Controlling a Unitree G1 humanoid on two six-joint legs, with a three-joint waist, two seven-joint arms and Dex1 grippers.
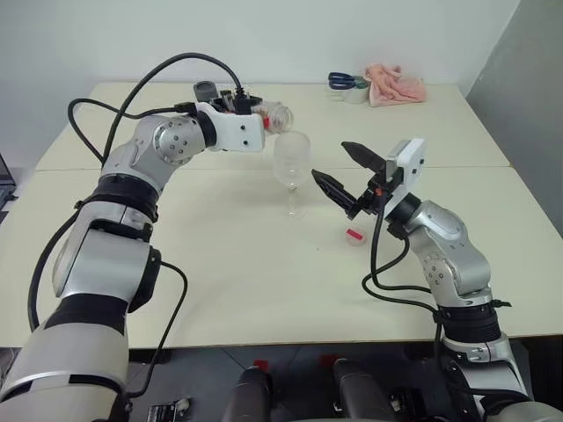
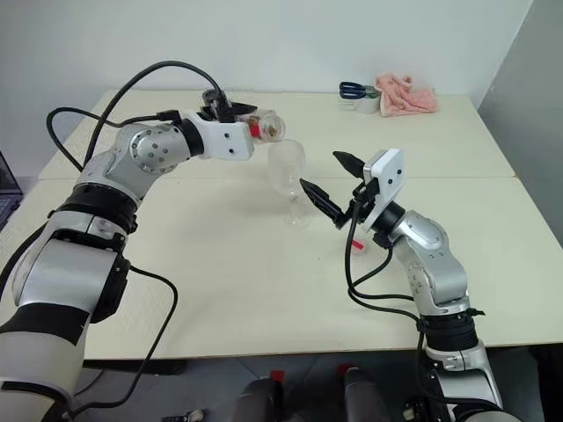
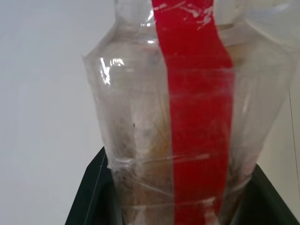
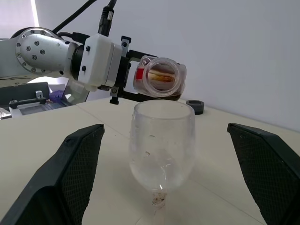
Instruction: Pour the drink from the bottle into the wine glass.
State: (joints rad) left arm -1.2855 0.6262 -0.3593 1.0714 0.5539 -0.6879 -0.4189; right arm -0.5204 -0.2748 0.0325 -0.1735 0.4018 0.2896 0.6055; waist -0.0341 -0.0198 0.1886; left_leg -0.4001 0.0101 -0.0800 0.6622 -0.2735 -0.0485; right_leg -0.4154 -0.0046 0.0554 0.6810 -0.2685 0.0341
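My left gripper (image 1: 261, 118) is shut on the bottle (image 1: 275, 116), a clear plastic one with a red label strip (image 3: 197, 117). It lies about level, and its open mouth (image 4: 161, 76) sits just above the rim of the wine glass (image 1: 291, 160). Amber drink (image 4: 162, 78) lies low inside the bottle. The glass stands upright on the cream table (image 1: 229, 264), its bowl (image 4: 161, 140) looking clear. My right gripper (image 1: 330, 160) is open just right of the glass, both fingers pointing toward the bowl and not touching it.
A small red-and-white cap (image 1: 354, 236) lies on the table below my right gripper. A dark round puck (image 4: 195, 106) sits behind the glass. A pink cloth (image 1: 396, 85) and blue scissors (image 1: 347, 81) are at the far right edge.
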